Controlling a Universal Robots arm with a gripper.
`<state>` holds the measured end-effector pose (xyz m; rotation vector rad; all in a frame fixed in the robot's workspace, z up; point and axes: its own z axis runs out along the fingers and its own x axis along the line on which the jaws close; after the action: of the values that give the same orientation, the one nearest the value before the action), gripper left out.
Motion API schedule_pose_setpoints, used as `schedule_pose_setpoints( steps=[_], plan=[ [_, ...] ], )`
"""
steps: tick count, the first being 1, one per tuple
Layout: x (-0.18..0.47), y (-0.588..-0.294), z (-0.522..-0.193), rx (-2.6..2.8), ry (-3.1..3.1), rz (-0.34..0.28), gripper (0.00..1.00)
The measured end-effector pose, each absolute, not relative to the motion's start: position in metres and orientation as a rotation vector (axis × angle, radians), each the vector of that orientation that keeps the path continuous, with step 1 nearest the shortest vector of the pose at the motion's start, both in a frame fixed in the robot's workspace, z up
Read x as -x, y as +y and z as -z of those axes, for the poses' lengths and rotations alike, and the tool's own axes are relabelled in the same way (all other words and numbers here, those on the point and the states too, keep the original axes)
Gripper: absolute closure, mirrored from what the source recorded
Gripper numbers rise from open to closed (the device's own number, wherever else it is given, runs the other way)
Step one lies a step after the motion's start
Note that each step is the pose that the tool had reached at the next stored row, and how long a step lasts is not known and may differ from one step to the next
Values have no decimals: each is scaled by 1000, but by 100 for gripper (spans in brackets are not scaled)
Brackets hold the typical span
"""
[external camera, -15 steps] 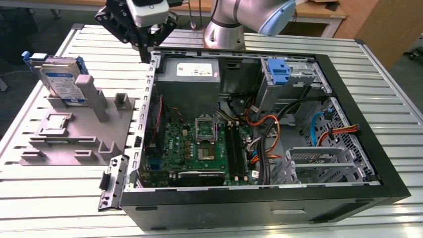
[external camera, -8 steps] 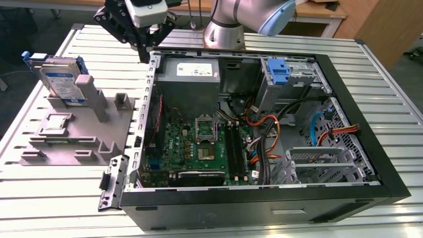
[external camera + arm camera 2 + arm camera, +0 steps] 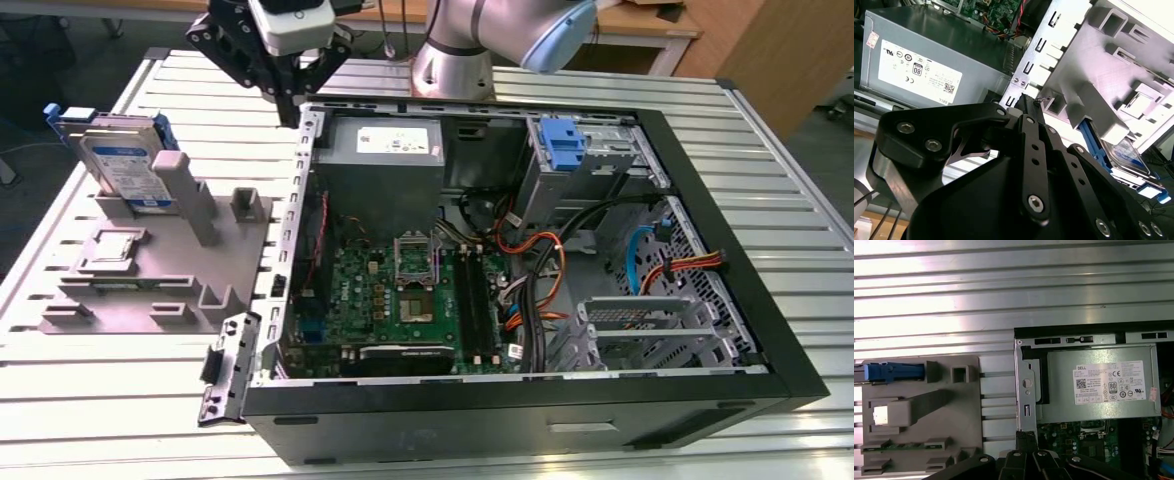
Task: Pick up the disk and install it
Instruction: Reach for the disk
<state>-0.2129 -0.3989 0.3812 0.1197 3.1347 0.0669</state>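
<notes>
Arm state: the gripper [image 3: 286, 115] hangs over the corner of the computer case [image 3: 534, 412] by the power supply [image 3: 380, 142]. In both wrist views its fingers lie pressed together, and we see nothing between them.

Task item: the disk [image 3: 120, 165] stands on edge in the grey fixture [image 3: 174, 275] at the exterior view's left, well apart from the gripper. It leans against an upright post [image 3: 183, 195]. In the first wrist view we see its blue bracket edge-on at the fixture's end.

Why so placed (our judgement):
- Standing the disk on edge leaves its upper rim and both faces free for a pinch from above.
- The case lies on its side with the panel off, so the drive cage opens upward to the arm.
- The fixture sits just beside the case, which keeps the carry short.

Counts:
- 1 arm, 1 gripper
- 1 labelled disk
- 1 other blue carrier [image 3: 561, 145], seated in the cage inside the case, no label visible
- 1 power supply
- 1 green motherboard [image 3: 400, 300]
- 1 fixture
- 1 slatted table [image 3: 794, 200]

Status: disk not yet picked up.
</notes>
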Motion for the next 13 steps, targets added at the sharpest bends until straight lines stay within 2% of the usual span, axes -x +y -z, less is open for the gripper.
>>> schedule_pose_setpoints(
  steps=[13],
  plan=[
    [217,-399,-381,-120,3138,-67,90]
  ],
)
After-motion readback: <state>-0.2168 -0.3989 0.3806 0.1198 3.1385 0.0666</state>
